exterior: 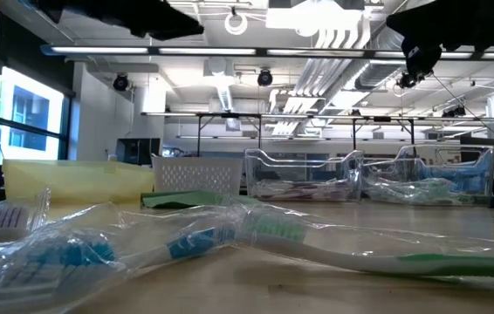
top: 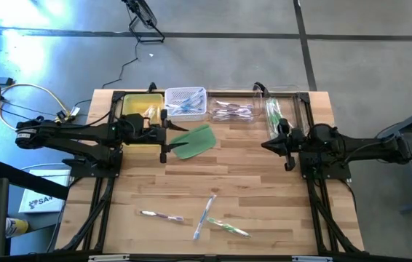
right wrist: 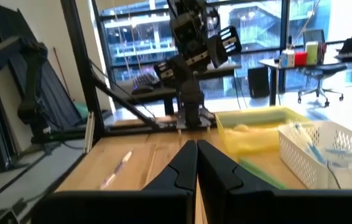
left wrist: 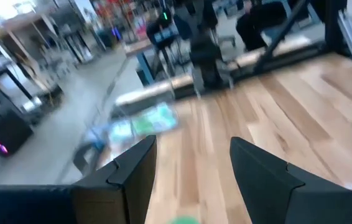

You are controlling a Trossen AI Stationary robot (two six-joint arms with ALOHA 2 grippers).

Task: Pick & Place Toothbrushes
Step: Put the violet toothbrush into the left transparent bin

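Observation:
Three wrapped toothbrushes lie flat on the wood near the table's near edge: a purple-white one point(top: 161, 215), a blue one point(top: 204, 214) and a green one point(top: 229, 227). The low view shows them close up: the green one point(exterior: 343, 249), the blue one point(exterior: 81, 253) and the purple one point(exterior: 3, 218). My left gripper point(top: 164, 137) point(left wrist: 191, 146) hovers open and empty beside the yellow bin. My right gripper point(top: 268, 144) point(right wrist: 196, 146) hovers shut and empty near the clear trays. Both are well away from the loose toothbrushes.
Along the far edge stand a yellow bin point(top: 139, 109), a white basket point(top: 185, 102) with blue toothbrushes, a clear tray point(top: 233, 110) with purple ones and a clear tray point(top: 282, 109) with green ones. A flat green pad point(top: 193, 141) lies by the left gripper. Bare wood spans the table's middle.

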